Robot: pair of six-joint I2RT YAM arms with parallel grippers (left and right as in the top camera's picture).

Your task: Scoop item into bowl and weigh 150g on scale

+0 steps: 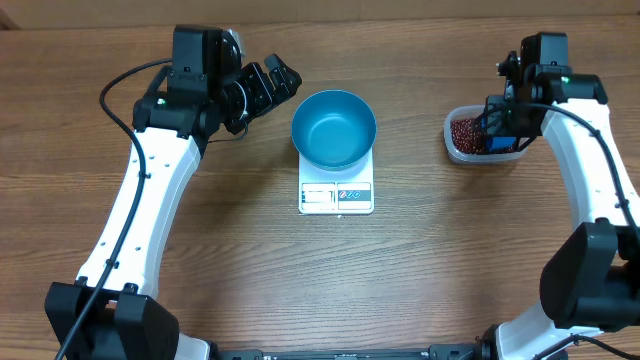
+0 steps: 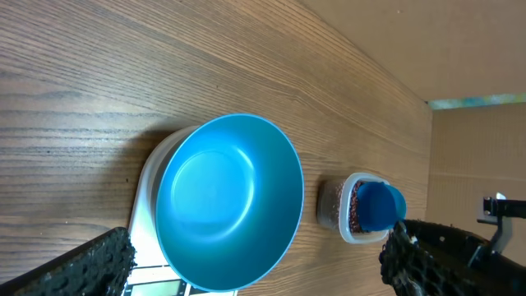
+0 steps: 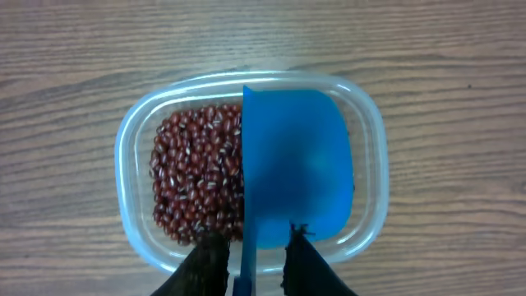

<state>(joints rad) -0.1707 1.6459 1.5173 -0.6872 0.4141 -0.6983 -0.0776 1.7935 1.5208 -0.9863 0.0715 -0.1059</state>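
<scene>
The bright blue bowl (image 1: 334,128) (image 2: 226,201) stands empty on the white scale (image 1: 336,195) (image 2: 152,177) at mid-table. The item, small red-brown beans (image 3: 197,177) (image 1: 465,132), lies in a clear plastic tub (image 3: 131,156) (image 1: 480,152) at the right. A small blue scoop (image 3: 296,164) (image 2: 380,205) rests in the tub beside the beans. My right gripper (image 3: 255,247) (image 1: 500,125) hangs over the tub; its fingers (image 3: 209,255) straddle the scoop's handle with narrow gaps on both sides. My left gripper (image 1: 275,85) (image 2: 255,263) is wide open, left of the bowl and pointing at it.
The wooden table (image 1: 200,260) runs on all around the scale and tub. The left arm (image 1: 150,200) lies along the left side, the right arm (image 1: 600,190) along the right edge. A cardboard wall (image 2: 477,148) stands beyond the tub.
</scene>
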